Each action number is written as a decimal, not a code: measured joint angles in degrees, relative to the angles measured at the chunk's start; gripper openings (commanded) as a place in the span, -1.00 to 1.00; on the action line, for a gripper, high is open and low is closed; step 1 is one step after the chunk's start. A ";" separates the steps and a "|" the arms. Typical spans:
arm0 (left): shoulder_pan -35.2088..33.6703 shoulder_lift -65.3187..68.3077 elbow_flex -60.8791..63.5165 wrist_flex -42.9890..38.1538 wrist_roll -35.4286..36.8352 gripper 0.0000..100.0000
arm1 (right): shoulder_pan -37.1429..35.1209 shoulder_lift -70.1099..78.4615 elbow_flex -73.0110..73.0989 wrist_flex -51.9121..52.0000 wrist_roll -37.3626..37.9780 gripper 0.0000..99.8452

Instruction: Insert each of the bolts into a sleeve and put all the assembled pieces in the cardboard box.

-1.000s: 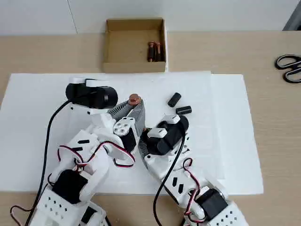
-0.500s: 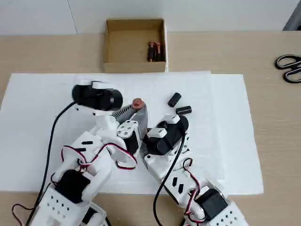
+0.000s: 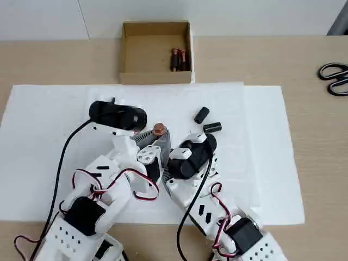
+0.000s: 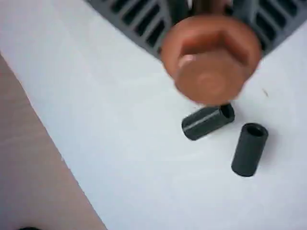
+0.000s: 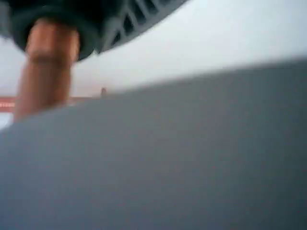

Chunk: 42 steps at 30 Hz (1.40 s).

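While assembled pieces (image 3: 179, 58) are already lying in the cardboard box (image 3: 130, 54), the left gripper (image 3: 159, 134) is clenching a copper bolt (image 3: 159, 129) over the white mat (image 3: 43, 136), near two loose sleeves (image 3: 201, 115), which are waiting to be filled.

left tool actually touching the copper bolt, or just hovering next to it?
Touching. In the left wrist view the bolt's shank sits clamped between the left tool's ribbed grey fingers, with its head sticking out past their tips.

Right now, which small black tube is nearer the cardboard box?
The slanted black cylindrical sleeve; it sits closer to the brown cardboard box than the level sleeve beside it.
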 measured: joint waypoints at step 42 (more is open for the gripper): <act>2.73 -0.79 1.58 9.49 -6.77 -0.63 | 0.09 0.00 0.09 0.09 0.00 -0.99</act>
